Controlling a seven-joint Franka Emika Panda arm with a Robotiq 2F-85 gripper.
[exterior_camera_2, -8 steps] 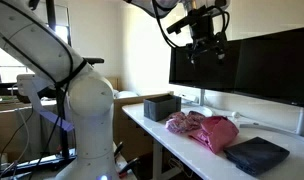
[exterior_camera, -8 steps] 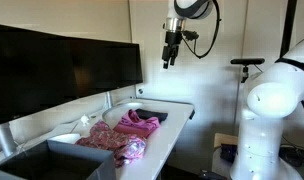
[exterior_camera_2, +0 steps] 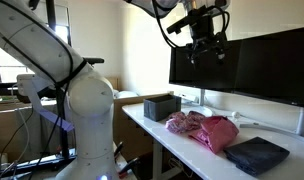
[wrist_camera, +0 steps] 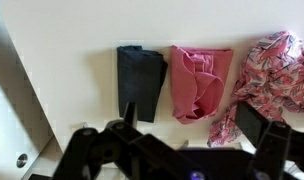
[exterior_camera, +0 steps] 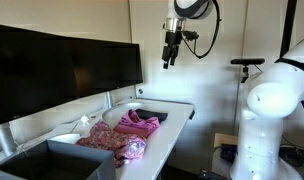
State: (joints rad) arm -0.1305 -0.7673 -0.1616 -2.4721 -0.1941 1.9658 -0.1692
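Nothing moved: three cloths point(wrist_camera: 197, 80) (one dark), fingers point(wrist_camera: 275, 145) spread.

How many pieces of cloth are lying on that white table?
3: a dark folded one, a pink folded one beside it, and a crumpled patterned one next to that. More might be hidden underneath.

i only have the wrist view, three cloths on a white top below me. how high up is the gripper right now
Observer: The gripper hangs high above the table, about level with the top of the monitor, jaws open.
Operator: ok, anything past the edge of my frame
Observer: Yes, a dark grey box stands on the table just beyond the patterned cloth.
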